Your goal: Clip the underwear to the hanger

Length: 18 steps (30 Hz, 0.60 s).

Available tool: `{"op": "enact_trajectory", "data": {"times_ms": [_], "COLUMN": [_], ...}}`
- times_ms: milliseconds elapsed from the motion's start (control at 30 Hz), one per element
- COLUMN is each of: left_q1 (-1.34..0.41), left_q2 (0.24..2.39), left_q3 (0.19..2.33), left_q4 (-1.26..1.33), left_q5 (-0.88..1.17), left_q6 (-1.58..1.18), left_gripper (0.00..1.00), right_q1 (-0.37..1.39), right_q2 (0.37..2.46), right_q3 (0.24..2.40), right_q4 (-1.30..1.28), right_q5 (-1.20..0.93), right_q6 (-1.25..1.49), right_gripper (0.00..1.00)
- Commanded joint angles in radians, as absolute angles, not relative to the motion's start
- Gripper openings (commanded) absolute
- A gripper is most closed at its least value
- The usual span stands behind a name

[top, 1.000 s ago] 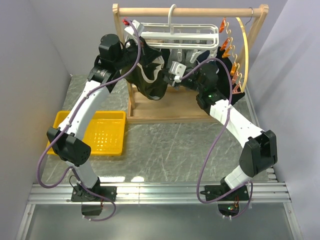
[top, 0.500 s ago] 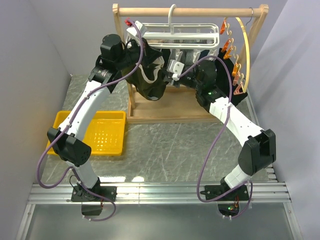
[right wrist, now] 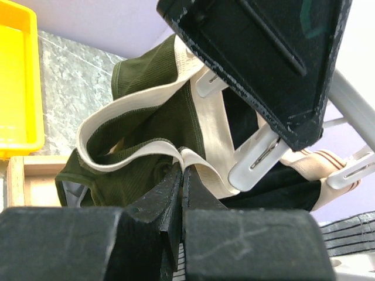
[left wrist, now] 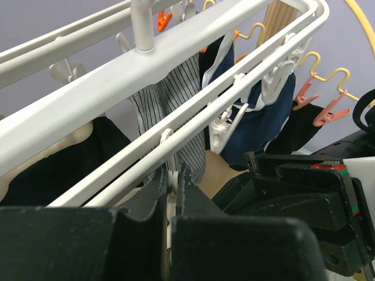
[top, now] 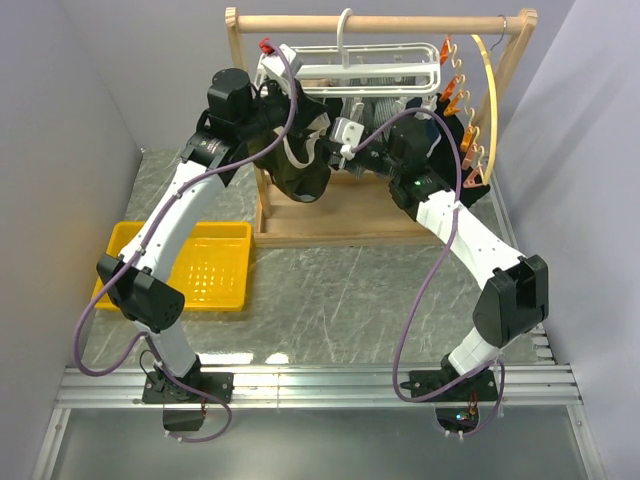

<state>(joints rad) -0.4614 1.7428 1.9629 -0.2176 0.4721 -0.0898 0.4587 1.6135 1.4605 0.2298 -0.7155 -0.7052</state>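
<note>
The underwear [top: 297, 160], olive-green with a beige waistband [right wrist: 135, 114], hangs bunched under the left end of the white grid hanger [top: 352, 72]. My right gripper [right wrist: 183, 168] is shut on a fold of that waistband; from above it [top: 324, 140] sits just right of the garment. My left gripper [left wrist: 171, 177] is shut on a white clip [left wrist: 170, 175] hanging from a hanger bar [left wrist: 193, 120]. In the right wrist view the left gripper's black body [right wrist: 263, 58] looms overhead with a white clip [right wrist: 256, 157] beneath it, beside the waistband. Part of the underwear is hidden behind the arms.
The hanger hooks on a wooden rack [top: 380, 22]. Navy [left wrist: 266, 120], striped [left wrist: 176, 105] and black garments hang from it. A yellow hoop with orange clips [top: 484, 100] hangs at the right. A yellow tray [top: 205, 265] lies left on the table.
Both grippers have stayed almost in place near the hanger's left end, keeping the underwear with them. Both stay shut.
</note>
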Motion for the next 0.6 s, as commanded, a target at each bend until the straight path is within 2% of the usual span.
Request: {"op": "enact_trajectory", "data": {"times_ms": [0,567], "left_q1": [-0.483,-0.497], "left_q2": [1.812,1.827], "left_q3": [1.916,1.947], "left_q4": [-0.626,-0.699], "left_q5": [0.523,0.410], "left_q6": [-0.060,0.046], "left_gripper": [0.00,0.00], "right_q1": [0.465,0.465], "right_q2": [1.618,1.617], "right_q3": [1.526,1.574], "right_q4": [0.236,0.209], "right_q5": [-0.713,-0.712], "right_q6": [-0.718,-0.712], "right_gripper": [0.00,0.00]}}
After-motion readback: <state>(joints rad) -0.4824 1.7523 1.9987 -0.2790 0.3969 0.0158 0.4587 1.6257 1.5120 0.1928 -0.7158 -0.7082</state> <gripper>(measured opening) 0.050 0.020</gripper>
